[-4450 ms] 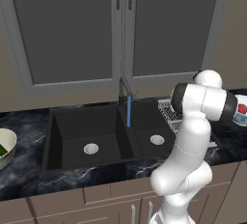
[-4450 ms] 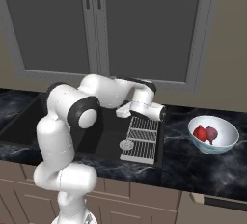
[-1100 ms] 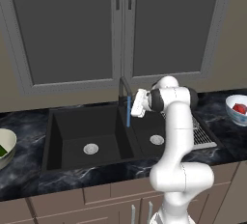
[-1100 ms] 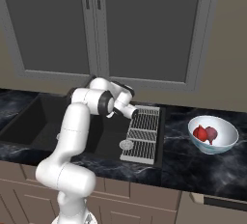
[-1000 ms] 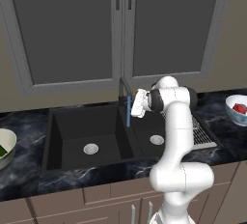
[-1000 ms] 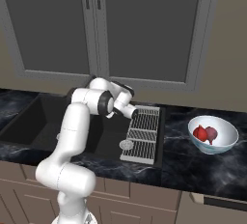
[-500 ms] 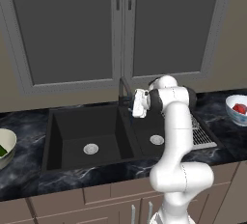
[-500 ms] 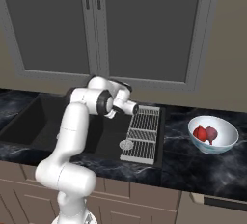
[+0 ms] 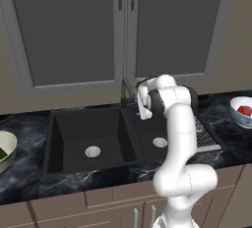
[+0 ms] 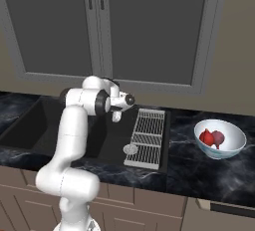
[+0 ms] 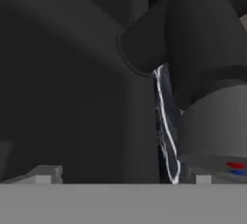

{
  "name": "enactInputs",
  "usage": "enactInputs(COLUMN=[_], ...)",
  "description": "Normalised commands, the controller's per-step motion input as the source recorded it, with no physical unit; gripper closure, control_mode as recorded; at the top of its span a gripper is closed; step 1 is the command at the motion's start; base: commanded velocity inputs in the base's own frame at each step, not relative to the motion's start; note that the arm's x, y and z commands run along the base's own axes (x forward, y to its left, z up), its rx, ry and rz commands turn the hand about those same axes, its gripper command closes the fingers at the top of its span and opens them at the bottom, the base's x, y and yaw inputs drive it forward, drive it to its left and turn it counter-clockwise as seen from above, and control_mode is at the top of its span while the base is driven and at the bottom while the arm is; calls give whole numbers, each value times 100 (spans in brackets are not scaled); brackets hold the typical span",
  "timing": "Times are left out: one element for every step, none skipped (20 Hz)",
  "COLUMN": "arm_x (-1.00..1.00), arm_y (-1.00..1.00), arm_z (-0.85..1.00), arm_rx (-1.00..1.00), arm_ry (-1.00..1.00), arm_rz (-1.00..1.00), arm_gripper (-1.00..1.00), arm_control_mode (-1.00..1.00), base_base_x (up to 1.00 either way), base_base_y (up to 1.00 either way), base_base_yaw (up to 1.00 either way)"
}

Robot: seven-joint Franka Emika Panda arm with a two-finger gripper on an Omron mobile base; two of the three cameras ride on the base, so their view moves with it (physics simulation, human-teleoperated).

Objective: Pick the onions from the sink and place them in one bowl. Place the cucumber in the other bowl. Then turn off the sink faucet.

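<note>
In the left base view my gripper [image 9: 141,105] is at the dark faucet [image 9: 124,91] behind the black double sink [image 9: 83,128], fingers open. In the hand view the faucet body [image 11: 202,73] with its red and blue mark looms close, and the gripper [image 11: 123,177] stands wide apart beneath it. No water stream is visible. Two onions, one red [image 10: 206,136] and one pinkish [image 10: 218,138], lie in the white-bluish bowl [image 10: 234,148] on the right counter. The cucumber [image 9: 2,154] lies in the cream bowl [image 9: 10,141] at far left.
A metal drying rack [image 10: 149,138] lies over the sink's right side. Each basin has a silver drain [image 9: 92,151]. A grey-framed window rises behind the faucet. Dark marble counter [image 10: 199,175] runs on both sides.
The blue water stream under the faucet has gone. My hand has shifted slightly left, closer onto the faucet. The bowls and their contents have not moved.
</note>
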Motion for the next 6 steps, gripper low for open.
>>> enactInputs(arm_x=[44, 24, 19, 3, 0, -13], arm_y=[85, 79, 74, 56, 16, 0], arm_z=[31, 26, 23, 19, 13, 9], arm_rx=[-55, -52, -49, -44, -32, -20], arm_ry=[-17, -25, -26, -29, -31, -34], arm_rz=[0, 0, 0, 0, 0, 0], arm_gripper=[-100, -100, -100, -100, -100, -100], arm_control_mode=[-100, -100, -100, -100, -100, -100], base_base_x=[0, 0, 0, 0, 0, 0], base_base_y=[0, 0, 0, 0, 0, 0], base_base_yaw=[0, 0, 0, 0, 0, 0])
